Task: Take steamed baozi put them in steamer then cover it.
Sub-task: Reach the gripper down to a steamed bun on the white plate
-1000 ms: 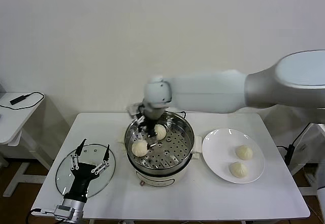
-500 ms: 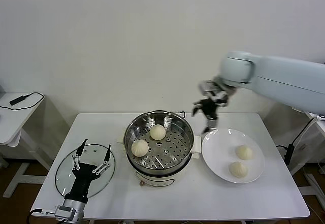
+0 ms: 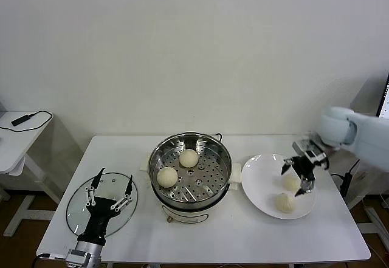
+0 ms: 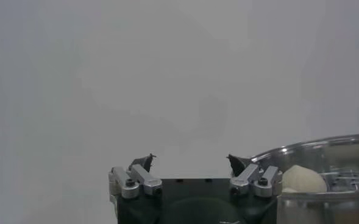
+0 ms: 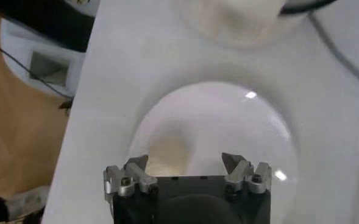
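Right gripper (image 3: 296,175) above the plate (image 3: 258,183), jaws open and empty
Two baozi (image 3: 188,157) sit in the steamer (image 3: 191,174) at centre frame, two on the plate at right; left gripper (image 3: 109,190) open at lower left

Cream baozi (image 3: 189,157) in shiny perforated steamer (image 3: 163,148), white plate (image 3: 258,180)

Clear glass lid (image 3: 79,210) flat on white table (image 3: 243,237), white plate (image 3: 261,186) right, side table (image 3: 15,140) far left.
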Available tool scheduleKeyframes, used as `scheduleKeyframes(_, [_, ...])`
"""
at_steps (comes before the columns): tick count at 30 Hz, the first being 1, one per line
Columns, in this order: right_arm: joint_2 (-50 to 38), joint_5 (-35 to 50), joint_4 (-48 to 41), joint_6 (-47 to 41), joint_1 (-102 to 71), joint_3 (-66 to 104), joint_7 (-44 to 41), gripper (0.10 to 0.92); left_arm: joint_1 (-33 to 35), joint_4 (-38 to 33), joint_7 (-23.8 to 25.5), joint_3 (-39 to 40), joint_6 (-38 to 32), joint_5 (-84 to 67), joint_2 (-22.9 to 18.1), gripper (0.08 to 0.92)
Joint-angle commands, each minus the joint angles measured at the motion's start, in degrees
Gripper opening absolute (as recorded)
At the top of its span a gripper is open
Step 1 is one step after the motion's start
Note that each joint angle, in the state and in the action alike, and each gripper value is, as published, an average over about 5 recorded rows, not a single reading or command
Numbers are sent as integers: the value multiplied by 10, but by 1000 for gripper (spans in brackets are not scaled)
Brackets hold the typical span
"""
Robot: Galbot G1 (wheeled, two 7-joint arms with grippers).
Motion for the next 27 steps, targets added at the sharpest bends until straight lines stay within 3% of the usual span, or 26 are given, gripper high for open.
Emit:
scheduleKeyframes(1, [-17,-44,-30,-2,-121,52,67,823,5,-2,0,1,-2,3,0,823])
scheduleKeyframes(21, [19,-50,-51,-19,-171,91,84,822,8,-3,-1,2,-2,5,-1,823])
scheduleKeyframes(27, [21,-53,-52,-20,-174,97,82,754,7,-2,-1,2,-3,5,-2,823])
